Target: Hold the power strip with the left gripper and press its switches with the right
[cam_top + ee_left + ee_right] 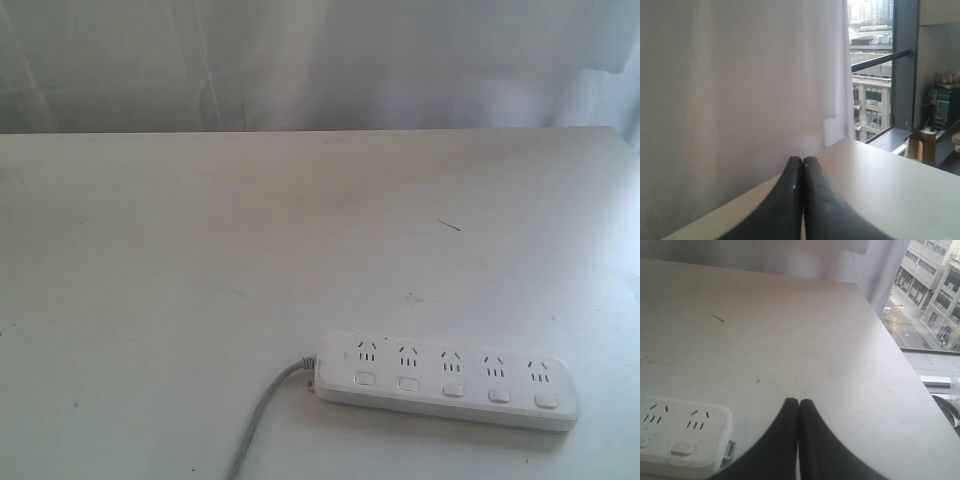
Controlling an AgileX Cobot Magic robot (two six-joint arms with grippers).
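Observation:
The white power strip (447, 379) lies flat near the table's front edge, right of the middle, its grey cord (262, 411) trailing off to the left. Five white switches (453, 389) run in a row below the sockets. Neither arm shows in the exterior view. In the right wrist view, the right gripper (798, 402) is shut on nothing, beside one end of the power strip (680, 435) and apart from it. Two of the switches (683, 448) show there. The left gripper (802, 160) is shut and empty, facing a white curtain, with the strip out of its view.
The white table (250, 250) ends at a curtain (320, 60) along its far side. A small dark sliver (450, 225) lies on the table behind the strip. In the right wrist view the table's edge (900, 360) drops off beside a window.

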